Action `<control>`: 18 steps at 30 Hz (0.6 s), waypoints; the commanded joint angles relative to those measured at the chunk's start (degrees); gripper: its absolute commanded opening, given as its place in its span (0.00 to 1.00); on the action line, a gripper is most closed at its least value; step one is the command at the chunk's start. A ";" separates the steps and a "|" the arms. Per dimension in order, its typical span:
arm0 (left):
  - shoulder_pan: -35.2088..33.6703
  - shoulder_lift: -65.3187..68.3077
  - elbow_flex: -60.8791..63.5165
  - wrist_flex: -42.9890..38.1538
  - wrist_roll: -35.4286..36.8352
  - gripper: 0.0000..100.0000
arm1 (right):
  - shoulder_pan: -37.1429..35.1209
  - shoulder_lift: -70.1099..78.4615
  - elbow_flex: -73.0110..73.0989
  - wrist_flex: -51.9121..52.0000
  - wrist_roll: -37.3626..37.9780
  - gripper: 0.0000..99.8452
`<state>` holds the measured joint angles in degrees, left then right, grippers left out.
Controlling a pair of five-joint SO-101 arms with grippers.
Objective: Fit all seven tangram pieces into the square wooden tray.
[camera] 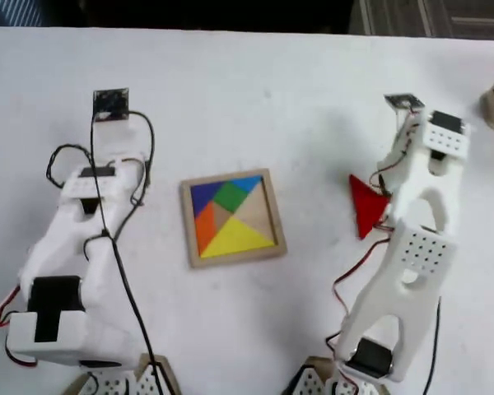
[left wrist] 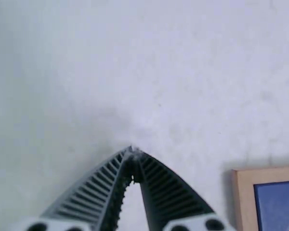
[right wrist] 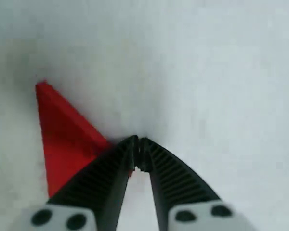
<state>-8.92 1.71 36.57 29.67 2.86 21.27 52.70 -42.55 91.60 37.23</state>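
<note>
Our right hand (right wrist: 138,142) is pinched closed beside the red triangle (camera: 365,206), right of the tray (camera: 230,257), so we should open wide and straddle two edges.

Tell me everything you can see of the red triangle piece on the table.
The red triangle is a flat, solid-coloured tangram piece, probably painted wood. It lies flat on the white table, outside the wooden tray and apart from it. The shut right gripper overlaps one edge in its wrist view; contact cannot be judged.
</note>
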 commanded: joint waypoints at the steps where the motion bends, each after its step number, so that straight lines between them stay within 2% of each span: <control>1: -0.22 -0.13 -0.44 -1.41 -0.53 0.02 | 3.82 -0.22 -0.70 6.37 6.59 0.02; 6: -0.22 -0.13 -0.44 -1.41 -0.53 0.02 | 7.52 -3.91 7.82 6.46 12.13 0.02; 11: -0.22 -0.13 -0.44 -1.41 -0.53 0.02 | 9.36 -16.22 24.26 3.38 15.47 0.02; 15: -0.22 -0.13 -0.44 -1.41 -0.53 0.02 | 8.13 -33.19 44.22 -4.53 14.77 0.02; 18: -0.31 -0.13 -0.44 -1.23 -0.53 0.02 | 6.02 -45.58 57.41 -11.74 8.97 0.02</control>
<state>-8.92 1.71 36.57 29.67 2.86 29.27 21.93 3.34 85.71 50.15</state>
